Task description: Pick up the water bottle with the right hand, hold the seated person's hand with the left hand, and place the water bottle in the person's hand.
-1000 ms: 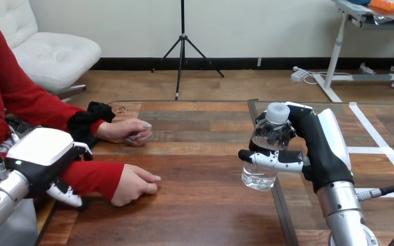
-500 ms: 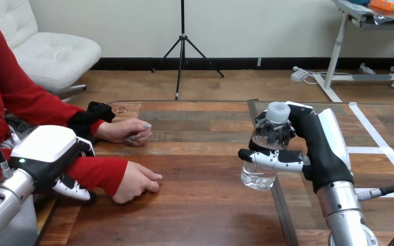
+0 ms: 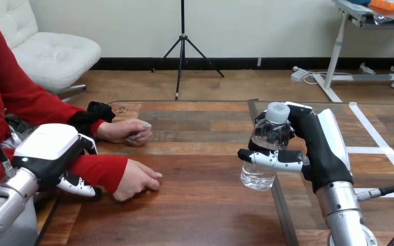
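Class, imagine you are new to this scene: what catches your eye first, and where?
The right robot hand, raised at the table's right, grips a water bottle upright. At the left, the left robot hand sits over the person's red-sleeved forearm; the person's nearer hand rests on the table.

The wooden table [image 3: 205,205] bears the person's nearer hand [image 3: 136,180] and — beyond it — their farther hand [image 3: 124,131].

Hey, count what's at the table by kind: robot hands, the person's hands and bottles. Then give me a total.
Robot hands: 2, left hand and right hand
Person's hands: 2, farther hand and nearer hand
Water bottle: 1
Total: 5
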`<state>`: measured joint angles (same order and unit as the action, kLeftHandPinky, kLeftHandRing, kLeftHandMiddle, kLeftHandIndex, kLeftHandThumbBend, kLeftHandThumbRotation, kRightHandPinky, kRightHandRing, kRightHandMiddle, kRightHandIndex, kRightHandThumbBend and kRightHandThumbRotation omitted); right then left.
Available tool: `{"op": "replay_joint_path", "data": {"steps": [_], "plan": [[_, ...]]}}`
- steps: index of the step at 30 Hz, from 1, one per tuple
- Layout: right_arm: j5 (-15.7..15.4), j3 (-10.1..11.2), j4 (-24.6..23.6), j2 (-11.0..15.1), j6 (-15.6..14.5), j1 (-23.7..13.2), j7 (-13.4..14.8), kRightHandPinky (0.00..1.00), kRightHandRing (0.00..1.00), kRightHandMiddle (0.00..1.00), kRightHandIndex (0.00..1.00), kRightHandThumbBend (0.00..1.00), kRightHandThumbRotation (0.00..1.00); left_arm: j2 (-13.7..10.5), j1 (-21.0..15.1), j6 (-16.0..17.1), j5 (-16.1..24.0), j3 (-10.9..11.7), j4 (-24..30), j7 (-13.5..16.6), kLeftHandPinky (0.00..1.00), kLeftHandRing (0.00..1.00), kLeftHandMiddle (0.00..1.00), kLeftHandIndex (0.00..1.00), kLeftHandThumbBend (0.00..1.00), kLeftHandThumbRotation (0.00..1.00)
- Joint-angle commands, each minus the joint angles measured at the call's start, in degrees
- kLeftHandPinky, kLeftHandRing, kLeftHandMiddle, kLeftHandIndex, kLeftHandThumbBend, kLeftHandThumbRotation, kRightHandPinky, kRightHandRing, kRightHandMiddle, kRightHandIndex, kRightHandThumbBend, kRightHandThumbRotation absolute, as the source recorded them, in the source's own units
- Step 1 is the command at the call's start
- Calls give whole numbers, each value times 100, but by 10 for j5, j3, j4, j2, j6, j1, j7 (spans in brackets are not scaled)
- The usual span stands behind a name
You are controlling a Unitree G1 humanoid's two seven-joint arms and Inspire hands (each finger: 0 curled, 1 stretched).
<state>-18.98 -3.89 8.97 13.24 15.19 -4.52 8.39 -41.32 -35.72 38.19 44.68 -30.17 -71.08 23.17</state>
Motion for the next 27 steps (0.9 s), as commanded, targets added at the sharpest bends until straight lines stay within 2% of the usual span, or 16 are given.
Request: {"op": "replay_joint_path", "data": {"steps": [1, 5, 11, 27], "plan": [[7, 6, -21, -9, 7, -43, 2, 33, 39, 46, 50, 82, 0, 21, -24, 11, -20, 18, 16, 12, 35, 41, 48, 51, 78, 25], [7, 4, -24, -11, 2, -44, -1, 33, 39, 47, 50, 82, 0, 23, -23, 15, -31, 22, 18, 1, 34, 40, 47, 50, 76, 22], [6, 3, -23, -14, 2, -46, -1, 33, 39, 47, 50, 81, 0, 26, -22, 14, -37, 20, 19, -1, 30, 38, 45, 48, 74, 19], [13, 4, -24, -20, 1, -50, -8, 33, 39, 46, 50, 81, 0, 31, -17, 27, -54, 25, 22, -9, 26, 34, 42, 45, 71, 17]]}}
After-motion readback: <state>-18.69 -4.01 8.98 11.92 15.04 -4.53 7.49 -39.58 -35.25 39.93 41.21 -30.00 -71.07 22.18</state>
